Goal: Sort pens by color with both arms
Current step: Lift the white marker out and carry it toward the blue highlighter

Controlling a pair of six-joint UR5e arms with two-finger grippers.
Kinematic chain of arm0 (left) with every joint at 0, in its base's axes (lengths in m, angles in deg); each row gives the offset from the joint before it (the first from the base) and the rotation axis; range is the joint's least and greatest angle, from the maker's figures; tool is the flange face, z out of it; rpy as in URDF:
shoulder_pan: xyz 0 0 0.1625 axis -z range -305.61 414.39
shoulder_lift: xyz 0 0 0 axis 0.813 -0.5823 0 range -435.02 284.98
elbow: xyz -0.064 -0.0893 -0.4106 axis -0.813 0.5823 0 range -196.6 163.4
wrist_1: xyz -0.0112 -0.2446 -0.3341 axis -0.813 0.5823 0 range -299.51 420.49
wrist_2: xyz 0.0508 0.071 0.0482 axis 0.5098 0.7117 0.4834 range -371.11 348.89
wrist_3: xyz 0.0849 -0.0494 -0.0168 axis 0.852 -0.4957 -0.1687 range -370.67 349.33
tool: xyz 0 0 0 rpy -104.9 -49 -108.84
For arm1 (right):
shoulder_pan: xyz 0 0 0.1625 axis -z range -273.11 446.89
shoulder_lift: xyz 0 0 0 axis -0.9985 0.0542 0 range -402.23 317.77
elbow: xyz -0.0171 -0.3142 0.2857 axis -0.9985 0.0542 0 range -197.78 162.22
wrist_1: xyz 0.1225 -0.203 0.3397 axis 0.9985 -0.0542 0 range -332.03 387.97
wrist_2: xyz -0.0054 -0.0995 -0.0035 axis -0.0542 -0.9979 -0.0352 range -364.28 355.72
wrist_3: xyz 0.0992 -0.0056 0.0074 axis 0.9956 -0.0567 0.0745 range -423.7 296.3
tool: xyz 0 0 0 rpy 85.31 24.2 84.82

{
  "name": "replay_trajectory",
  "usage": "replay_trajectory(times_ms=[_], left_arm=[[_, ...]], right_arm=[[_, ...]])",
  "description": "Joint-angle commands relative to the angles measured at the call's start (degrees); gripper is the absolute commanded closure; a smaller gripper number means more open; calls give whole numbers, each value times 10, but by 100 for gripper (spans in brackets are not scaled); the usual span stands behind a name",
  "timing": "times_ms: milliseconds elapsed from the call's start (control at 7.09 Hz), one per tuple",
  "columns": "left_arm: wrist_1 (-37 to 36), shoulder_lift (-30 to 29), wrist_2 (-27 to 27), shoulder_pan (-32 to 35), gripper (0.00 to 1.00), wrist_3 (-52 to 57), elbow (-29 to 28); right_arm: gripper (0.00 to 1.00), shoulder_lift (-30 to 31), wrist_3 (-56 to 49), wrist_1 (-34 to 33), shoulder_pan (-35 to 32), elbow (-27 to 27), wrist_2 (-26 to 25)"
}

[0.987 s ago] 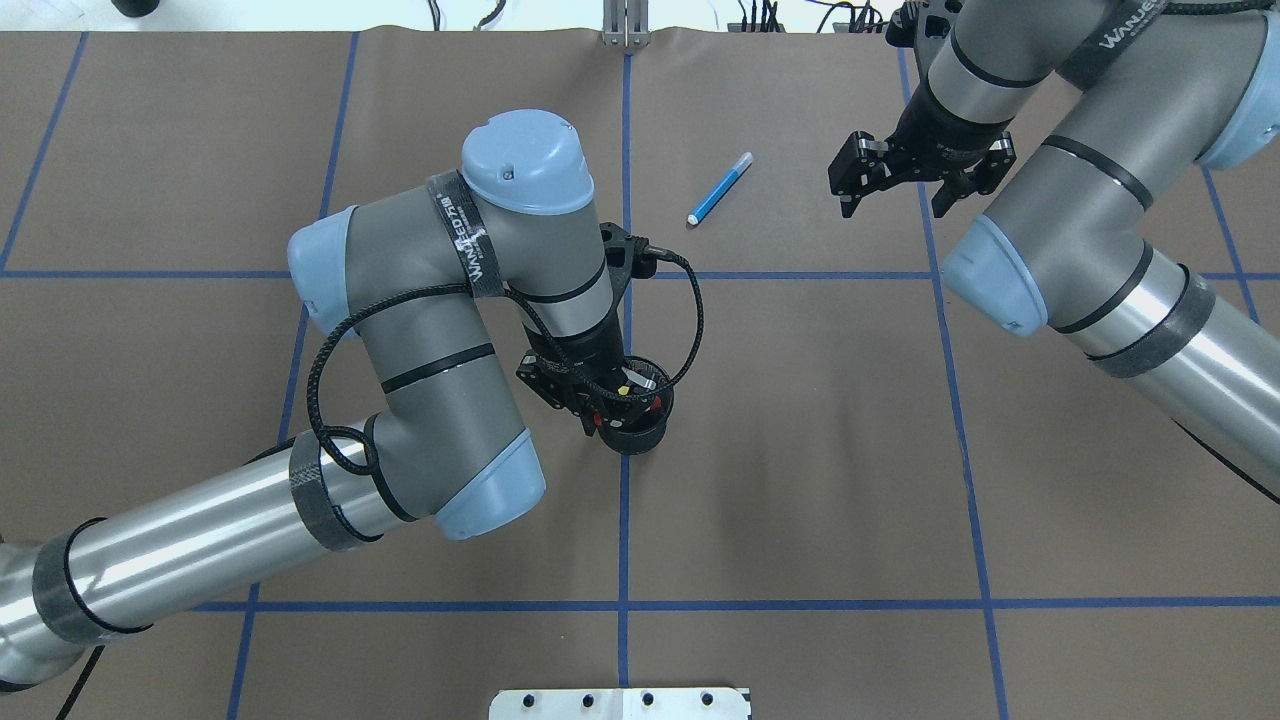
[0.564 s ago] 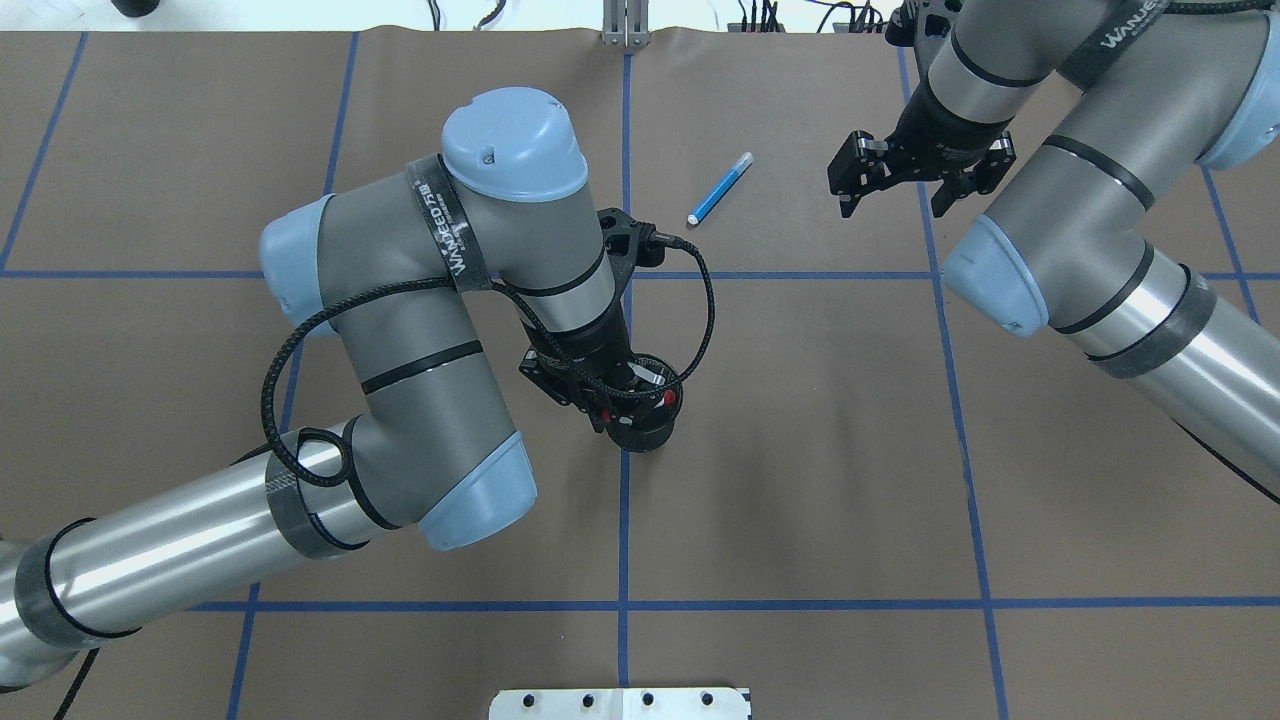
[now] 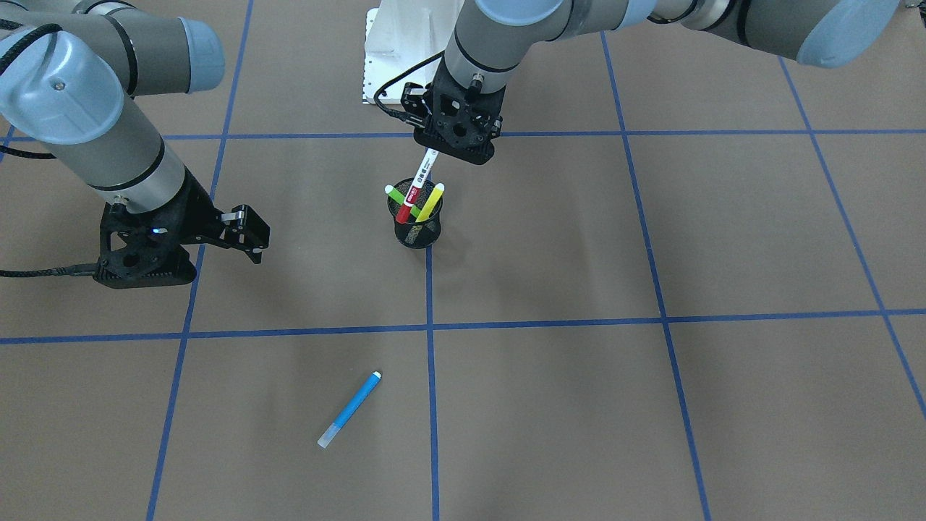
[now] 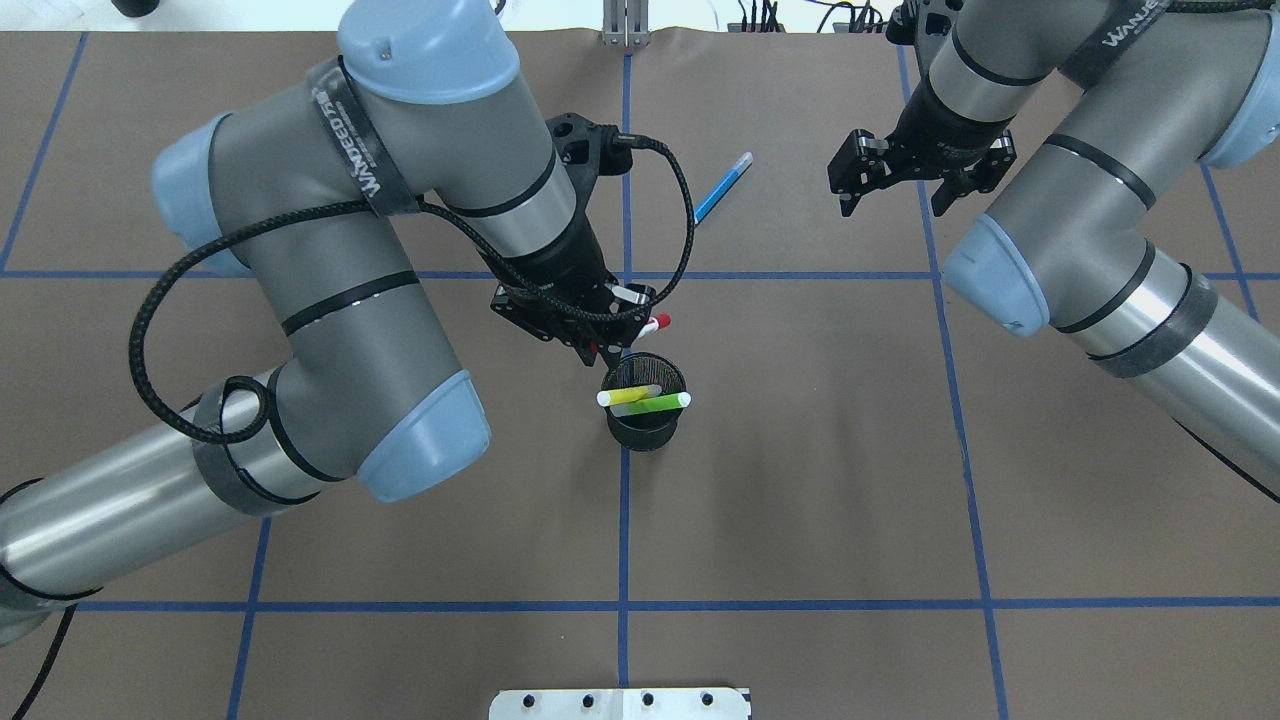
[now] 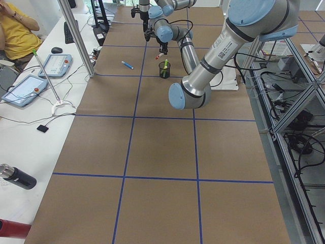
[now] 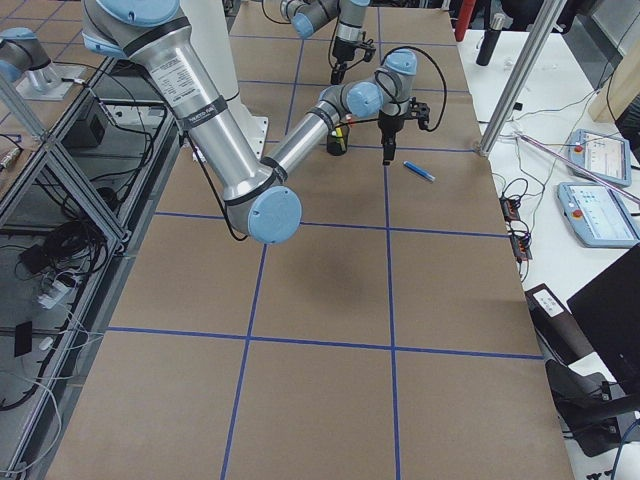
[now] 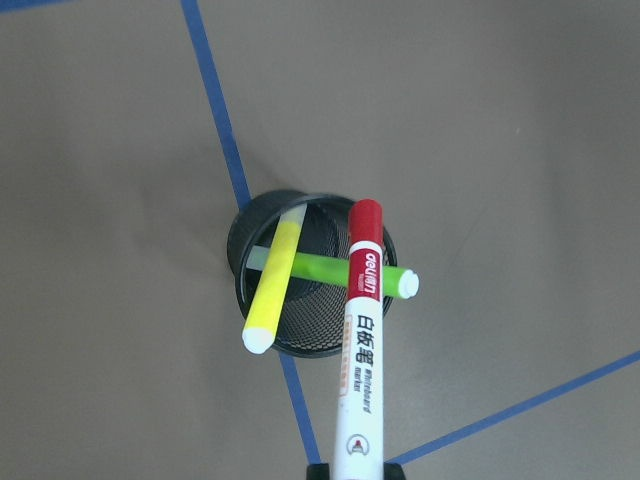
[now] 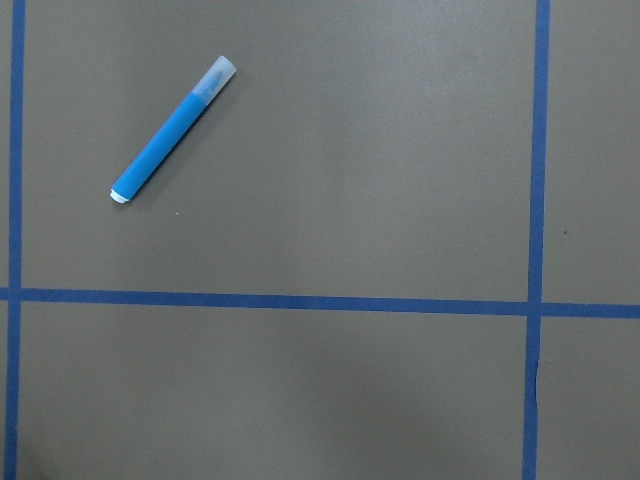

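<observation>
My left gripper (image 4: 620,322) is shut on the white-barrelled pen with red ends (image 3: 418,184) and holds it tilted above the black mesh cup (image 3: 418,233). Its lower red end hangs over the cup's rim, as the left wrist view (image 7: 360,340) shows. The green pen (image 4: 665,403) and the yellow pen (image 4: 625,396) lean crossed inside the cup. The blue pen with the pale cap (image 4: 722,188) lies flat on the table beyond the cup and also shows in the right wrist view (image 8: 172,130). My right gripper (image 4: 895,195) is open and empty, hovering to the right of the blue pen.
Blue tape lines (image 4: 624,520) divide the brown table cover into squares. The white base plate (image 4: 620,703) sits at the near edge. In the exterior left view a side table with tablets (image 5: 56,65) and a seated person (image 5: 15,25) runs along the left edge.
My left arm has risen and drawn back from the cup, lifting the red-ended pen out of it. The green and yellow pens now show in the cup. The right arm has not moved.
</observation>
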Motion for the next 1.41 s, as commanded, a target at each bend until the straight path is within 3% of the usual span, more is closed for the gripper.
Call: replay_trajectory(times_ms=[0,423,705,846,1269], left_arm=[[73,1,11,34,95,-61,-25],[284,-10,120,37,95,-110,-174],[416,-98,181,36,95,-117,-374],[472,-120,201,35,95,-118,-442],[570,-186,249,26,95,-118,-605]], right_arm=[[1,0,0,0,0,0,0],[1,0,0,0,0,0,0],[1,0,0,0,0,0,0],[1,0,0,0,0,0,0],[1,1,1,1,0,0,0]])
